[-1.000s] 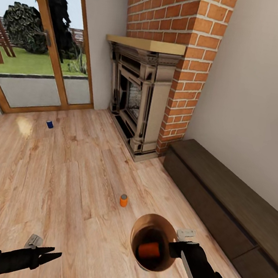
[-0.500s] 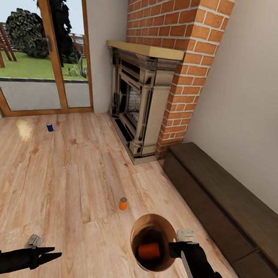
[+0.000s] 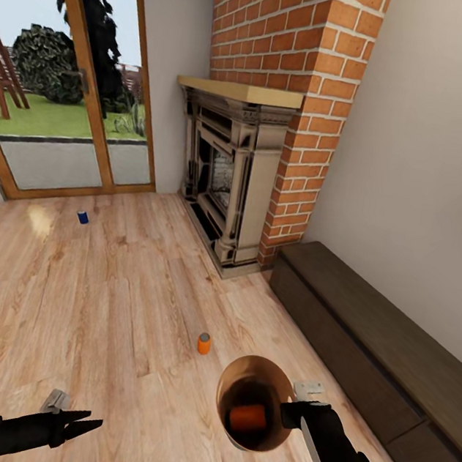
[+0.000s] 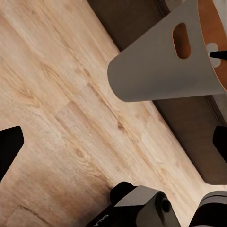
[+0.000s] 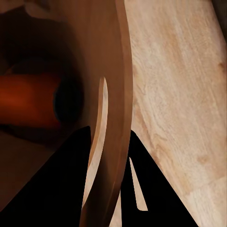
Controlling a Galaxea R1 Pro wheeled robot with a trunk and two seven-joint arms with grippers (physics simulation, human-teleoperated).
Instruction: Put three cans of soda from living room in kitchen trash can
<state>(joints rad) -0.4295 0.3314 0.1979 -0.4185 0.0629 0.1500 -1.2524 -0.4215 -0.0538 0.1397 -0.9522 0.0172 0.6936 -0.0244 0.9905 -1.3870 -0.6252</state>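
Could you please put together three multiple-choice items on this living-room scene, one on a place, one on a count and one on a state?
1. Where is the blue can?
A. On the floor near the glass door
B. Inside the bin
C. On the mantel

2. How many soda cans stand on the floor?
A. One
B. Two
C. Three

3. What is the right gripper doing?
A. Hanging open over the floor
B. Clamped on the bin rim
C. Holding a can

Answers: 1 A, it stands on the wood floor by the door. 2 B, the blue can and an orange can; another orange can lies in the bin. 3 B, the right wrist view shows its fingers either side of the bin wall.
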